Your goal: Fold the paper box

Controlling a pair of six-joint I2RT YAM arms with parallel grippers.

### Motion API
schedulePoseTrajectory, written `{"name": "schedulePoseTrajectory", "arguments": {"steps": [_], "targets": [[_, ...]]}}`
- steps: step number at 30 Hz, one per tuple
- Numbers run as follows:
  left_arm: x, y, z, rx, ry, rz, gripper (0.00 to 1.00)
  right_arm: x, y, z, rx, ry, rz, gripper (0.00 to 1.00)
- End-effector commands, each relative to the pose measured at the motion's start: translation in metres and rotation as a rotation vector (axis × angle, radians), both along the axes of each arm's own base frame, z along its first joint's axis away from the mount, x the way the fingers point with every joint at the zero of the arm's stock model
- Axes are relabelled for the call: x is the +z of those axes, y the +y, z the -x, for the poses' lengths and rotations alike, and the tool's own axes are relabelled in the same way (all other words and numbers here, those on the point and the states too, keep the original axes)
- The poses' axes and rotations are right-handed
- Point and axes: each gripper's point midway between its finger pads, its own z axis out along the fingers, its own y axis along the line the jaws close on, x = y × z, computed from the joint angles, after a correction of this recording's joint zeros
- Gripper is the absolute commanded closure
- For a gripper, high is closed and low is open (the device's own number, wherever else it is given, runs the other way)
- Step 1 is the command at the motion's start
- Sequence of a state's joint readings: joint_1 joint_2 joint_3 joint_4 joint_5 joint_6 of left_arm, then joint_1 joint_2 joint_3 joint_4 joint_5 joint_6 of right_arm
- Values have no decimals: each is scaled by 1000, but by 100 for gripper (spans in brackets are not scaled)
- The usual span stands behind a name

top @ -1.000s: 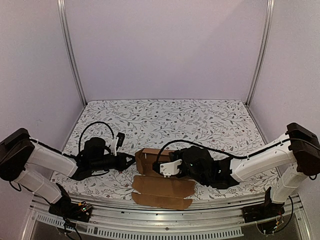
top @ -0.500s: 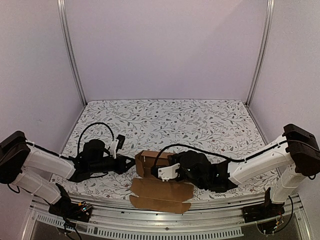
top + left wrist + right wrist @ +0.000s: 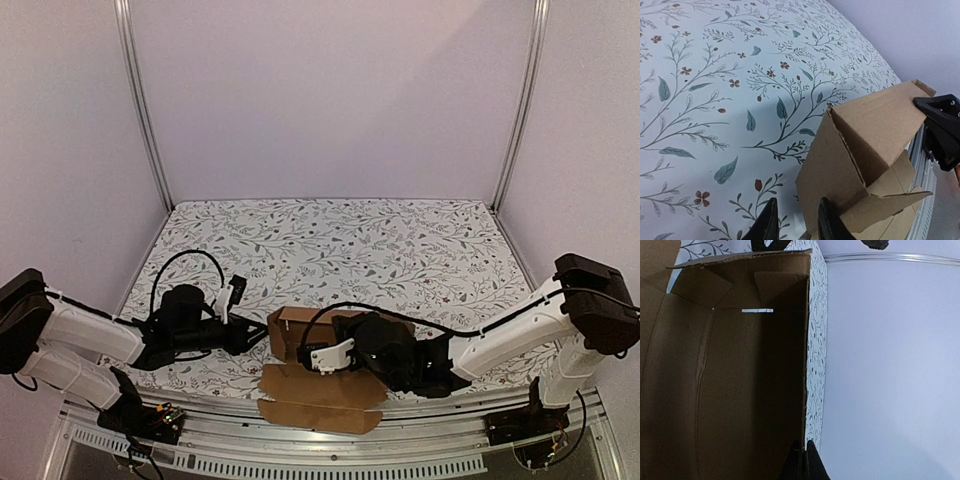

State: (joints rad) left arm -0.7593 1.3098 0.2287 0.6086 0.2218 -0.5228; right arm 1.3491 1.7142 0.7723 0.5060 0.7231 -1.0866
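— Where is the paper box (image 3: 300, 385) found?
— It is seen right in front of the left claw (image 3: 796, 225), partly raised on the flowered table (image 3: 400, 240).
— How are the claws set?
— The left claw is slightly spread. The right claw (image 3: 802, 460) is pressed together against a box wall's edge; whether cardboard is pinched cannot be told.

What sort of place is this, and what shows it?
Likely a robot test cell: left arm and right arm bolted to an aluminium rail, plain walls, one paper box on a floral cover.
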Motion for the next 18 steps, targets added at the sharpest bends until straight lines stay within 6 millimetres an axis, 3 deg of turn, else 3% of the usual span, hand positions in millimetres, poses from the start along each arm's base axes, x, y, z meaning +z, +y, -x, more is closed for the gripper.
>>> {"name": "schedulePoseTrajectory", "arguments": {"steps": [1,6,18], "targets": [[0,-1,8,-32,-10,-5,73,-2,-2,-2,-16,-74,28,100],[3,0,6,-21,-18,-4,73,4,5,-7,-15,-173,19,100],[7,12,0,37,-47,-38,72,-9,17,-19,17,-271,35,100]]}}
